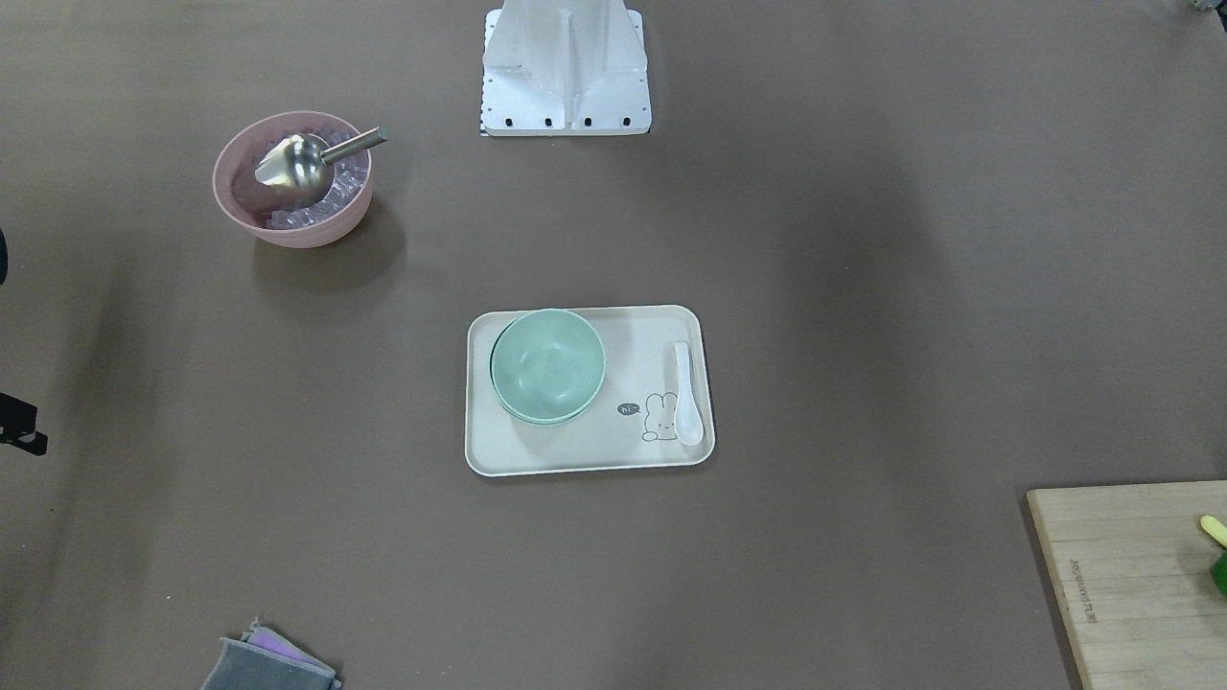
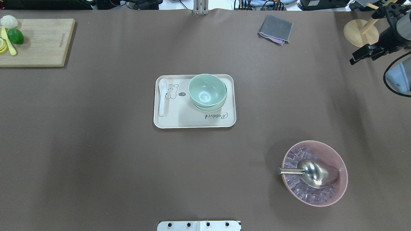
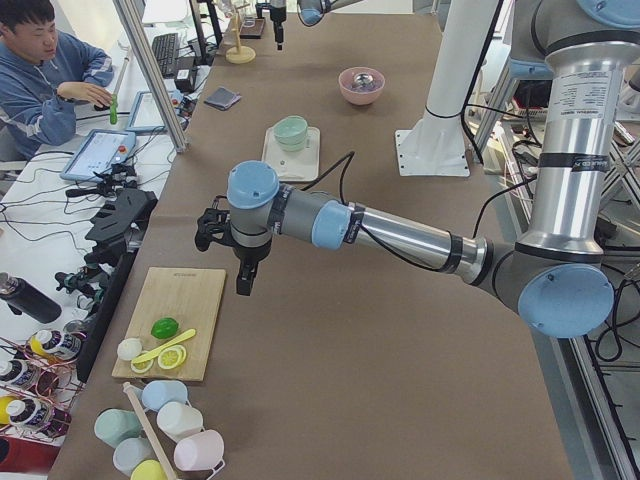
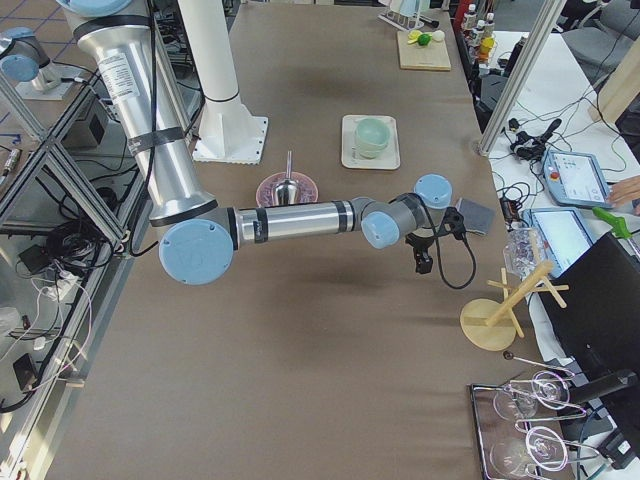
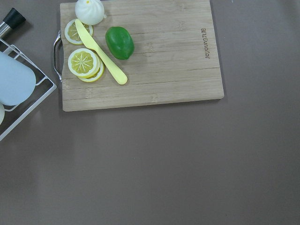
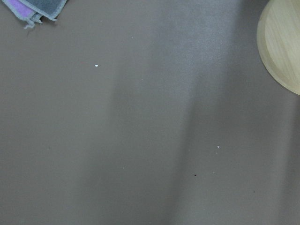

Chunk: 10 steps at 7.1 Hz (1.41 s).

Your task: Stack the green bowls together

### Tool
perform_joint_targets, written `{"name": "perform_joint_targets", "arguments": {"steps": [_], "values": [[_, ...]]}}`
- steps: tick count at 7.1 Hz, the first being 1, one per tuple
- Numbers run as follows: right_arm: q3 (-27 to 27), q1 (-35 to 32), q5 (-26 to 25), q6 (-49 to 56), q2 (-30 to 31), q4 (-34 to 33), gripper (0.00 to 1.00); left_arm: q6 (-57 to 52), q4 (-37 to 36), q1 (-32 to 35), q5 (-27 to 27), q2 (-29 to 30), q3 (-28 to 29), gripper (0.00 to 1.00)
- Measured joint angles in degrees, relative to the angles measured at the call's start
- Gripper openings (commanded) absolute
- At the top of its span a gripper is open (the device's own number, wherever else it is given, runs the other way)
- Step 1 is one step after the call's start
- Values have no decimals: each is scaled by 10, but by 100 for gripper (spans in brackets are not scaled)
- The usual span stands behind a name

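Note:
The pale green bowls (image 1: 547, 364) sit nested in one stack on the right half of a beige tray (image 2: 179, 120), as the overhead view (image 2: 207, 91) shows; lower rims peek out under the top bowl. The stack also shows in the side views (image 3: 291, 131) (image 4: 371, 136). My left gripper (image 3: 243, 278) hangs over the table near a cutting board, far from the tray; I cannot tell if it is open. My right gripper (image 2: 353, 59) hovers at the far right edge near a wooden stand, seen side-on, its state unclear. Both hold nothing visible.
A white spoon (image 2: 162, 96) lies on the tray's left side. A pink bowl (image 2: 337, 154) with ice and a metal scoop (image 2: 308, 173) stands near right. A cutting board (image 2: 41, 41) with lime and lemon slices is far left. A grey cloth (image 2: 275, 29) lies at the back.

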<state>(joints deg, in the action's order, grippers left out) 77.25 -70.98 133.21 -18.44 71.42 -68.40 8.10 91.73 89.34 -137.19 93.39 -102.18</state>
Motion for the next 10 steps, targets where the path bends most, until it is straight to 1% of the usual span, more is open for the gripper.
{"name": "perform_joint_targets", "arguments": {"steps": [5, 8, 10], "values": [[0, 8, 5, -3, -10, -4, 100, 0, 13, -14, -3, -16, 3, 99], [2, 1, 20, -3, -36, -44, 100, 0, 67, -27, 0, -18, 32, 99], [11, -1, 21, -4, -45, -55, 100, 23, 98, -33, -1, -15, 39, 99]]}}
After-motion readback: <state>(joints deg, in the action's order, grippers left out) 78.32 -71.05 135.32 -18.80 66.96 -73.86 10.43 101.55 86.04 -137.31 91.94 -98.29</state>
